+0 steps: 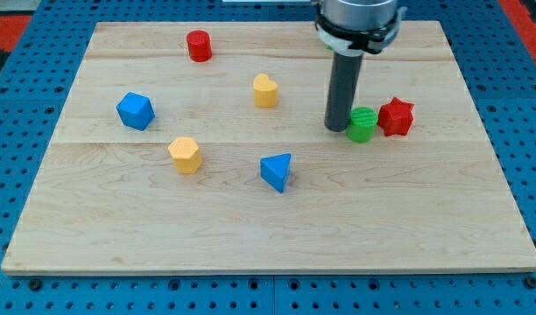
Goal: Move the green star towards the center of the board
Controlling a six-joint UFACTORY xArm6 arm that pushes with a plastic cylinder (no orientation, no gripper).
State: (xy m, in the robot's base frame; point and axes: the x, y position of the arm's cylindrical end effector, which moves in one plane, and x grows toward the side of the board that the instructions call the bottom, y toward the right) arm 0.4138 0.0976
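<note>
The green block (363,124) sits right of the board's centre; it is a cylinder, and its left side is partly hidden by my rod. My tip (338,129) rests on the board right against the green block's left side. A red star (396,116) touches, or nearly touches, the green block's right side. The wooden board (408,219) fills most of the view.
A red cylinder (199,45) stands near the top left. A yellow block (265,90) is left of my rod. A blue block (135,110) is at the left, an orange block (186,154) below it, and a blue triangle (276,171) is at the lower middle.
</note>
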